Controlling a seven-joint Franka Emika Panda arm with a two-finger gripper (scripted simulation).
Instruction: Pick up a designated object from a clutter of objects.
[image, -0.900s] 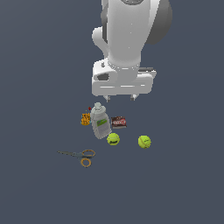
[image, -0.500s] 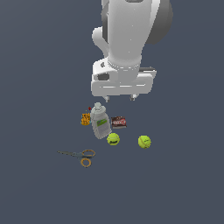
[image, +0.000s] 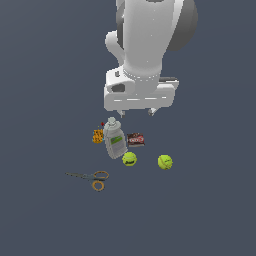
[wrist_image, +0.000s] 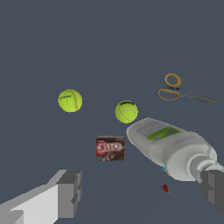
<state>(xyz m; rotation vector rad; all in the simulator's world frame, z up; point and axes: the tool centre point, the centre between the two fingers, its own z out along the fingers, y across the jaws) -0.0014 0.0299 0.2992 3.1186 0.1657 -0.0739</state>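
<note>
Two yellow-green balls lie on the dark floor: one (image: 129, 159) next to the bottle, one (image: 165, 161) further toward the exterior view's right. I cannot tell which is the designated one. Both show in the wrist view (wrist_image: 126, 111) (wrist_image: 70, 100). My gripper (image: 135, 113) hangs open and empty above the clutter, over the packet and bottle top, touching nothing. Its fingers (wrist_image: 65, 192) frame the wrist view.
A grey-white green-labelled bottle (image: 114, 140) lies on its side by the nearer ball, also in the wrist view (wrist_image: 170, 148). A dark red-brown packet (image: 135, 140) (wrist_image: 110, 148), a small orange-yellow item (image: 98, 136) and orange-handled scissors (image: 90, 177) (wrist_image: 181, 91) lie around it.
</note>
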